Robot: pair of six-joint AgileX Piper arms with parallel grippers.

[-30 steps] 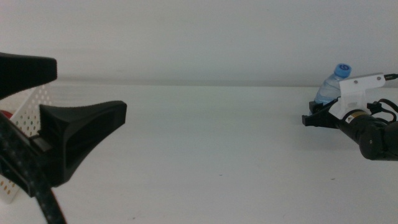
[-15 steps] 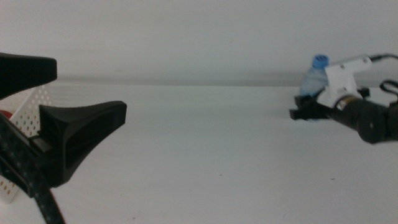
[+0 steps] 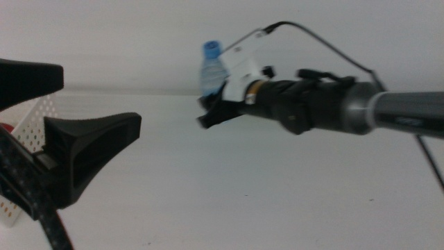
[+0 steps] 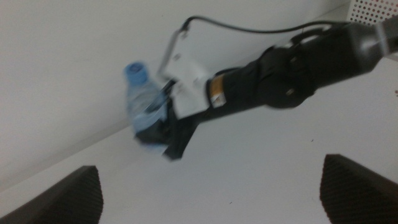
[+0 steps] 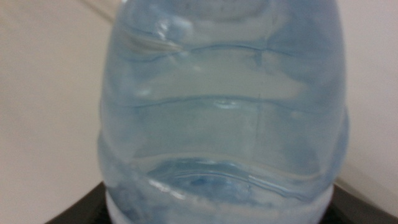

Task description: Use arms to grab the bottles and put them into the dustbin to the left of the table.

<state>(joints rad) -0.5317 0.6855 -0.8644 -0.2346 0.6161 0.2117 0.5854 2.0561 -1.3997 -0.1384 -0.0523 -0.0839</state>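
Observation:
My right gripper (image 3: pixel 211 111) is shut on the small clear water bottle (image 3: pixel 211 69) with a blue cap and holds it upright in the air above the white table (image 3: pixel 277 194), a little left of centre. The right arm stretches in from the right. The left wrist view shows the same bottle (image 4: pixel 142 102) in the right gripper (image 4: pixel 165 134). In the right wrist view the bottle (image 5: pixel 224 118) fills the picture between dark jaws. My left gripper (image 3: pixel 100 101) stands open at the left, beside the white perforated dustbin (image 3: pixel 35 114).
Something red (image 3: pixel 5 128) shows inside the dustbin at the left edge. A corner of the dustbin (image 4: pixel 373 12) also appears in the left wrist view. A plain white wall rises behind the table.
The right arm has lifted the water bottle off the table's right end and carried it far to the left, up to mid-table. The left gripper has not moved.

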